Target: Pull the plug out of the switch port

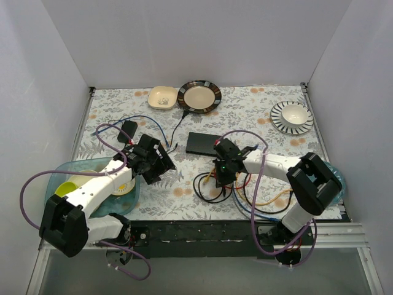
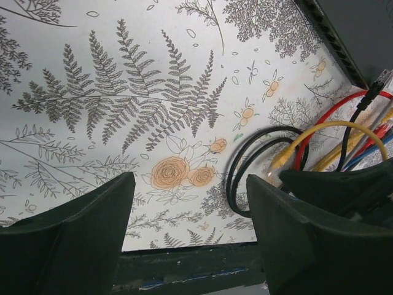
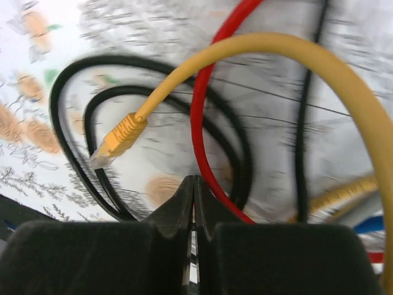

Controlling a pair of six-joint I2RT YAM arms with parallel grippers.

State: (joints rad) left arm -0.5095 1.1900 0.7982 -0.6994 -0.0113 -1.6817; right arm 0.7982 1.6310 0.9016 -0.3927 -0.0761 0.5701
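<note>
The switch [image 1: 206, 142] is a flat dark grey box lying on the floral cloth at mid-table; its edge shows at the top right of the left wrist view [image 2: 344, 37]. A tangle of black, red, yellow and blue cables [image 1: 215, 186] lies just in front of it. A yellow plug [image 3: 120, 140] lies loose on the cloth. My right gripper [image 1: 221, 177] [image 3: 194, 181] is shut and empty over the tangle, with a red cable [image 3: 206, 110] passing beside its tips. My left gripper [image 1: 161, 161] [image 2: 190, 184] is open and empty, left of the cables. A black cable's clear plug [image 2: 382, 76] sits near the switch edge.
A small black adapter block [image 1: 129, 129] with a cord lies at back left. A cream bowl [image 1: 163, 97], a dark-rimmed plate [image 1: 199, 96] and a striped plate with a bowl [image 1: 292, 117] stand along the back. A teal tray [image 1: 67, 172] with dishes is at front left.
</note>
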